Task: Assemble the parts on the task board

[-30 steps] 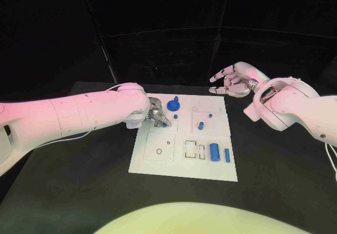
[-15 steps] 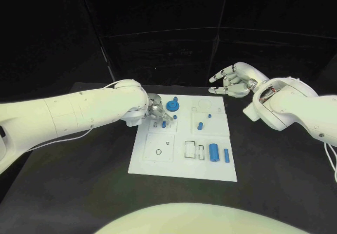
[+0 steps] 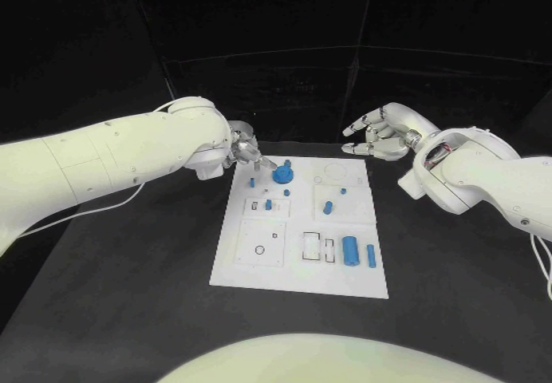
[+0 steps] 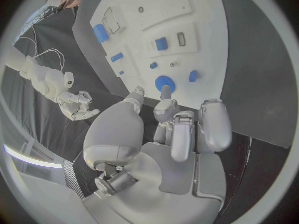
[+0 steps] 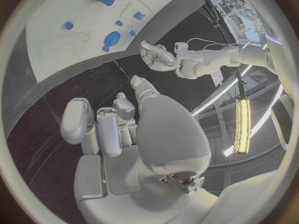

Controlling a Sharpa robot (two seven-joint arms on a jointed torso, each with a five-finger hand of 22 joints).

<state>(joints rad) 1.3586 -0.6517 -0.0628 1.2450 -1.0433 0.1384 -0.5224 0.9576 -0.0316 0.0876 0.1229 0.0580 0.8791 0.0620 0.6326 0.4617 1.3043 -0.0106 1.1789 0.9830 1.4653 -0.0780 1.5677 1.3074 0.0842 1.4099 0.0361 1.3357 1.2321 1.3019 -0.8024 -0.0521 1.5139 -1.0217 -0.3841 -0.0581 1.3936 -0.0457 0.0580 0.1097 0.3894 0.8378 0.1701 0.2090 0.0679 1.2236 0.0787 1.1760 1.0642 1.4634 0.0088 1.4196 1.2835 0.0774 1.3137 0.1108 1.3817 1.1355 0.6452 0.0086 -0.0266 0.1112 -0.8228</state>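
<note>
The white board [image 3: 301,271] lies flat in the middle of the black table [image 3: 138,279]. Small blue parts sit on it. A round blue part [image 3: 284,173] with a peg behind it stands near the far left corner. A fat blue tube [image 3: 351,248] and a thin blue bar [image 3: 372,254] lie side by side near the front right.

The left hand [image 3: 245,151] hangs over the far left corner of the board, close to the round part. It holds nothing and its fingers are mostly closed.

The right hand [image 3: 377,132] floats past the far edge of the board. Its fingers are partly curled and it holds nothing.
</note>
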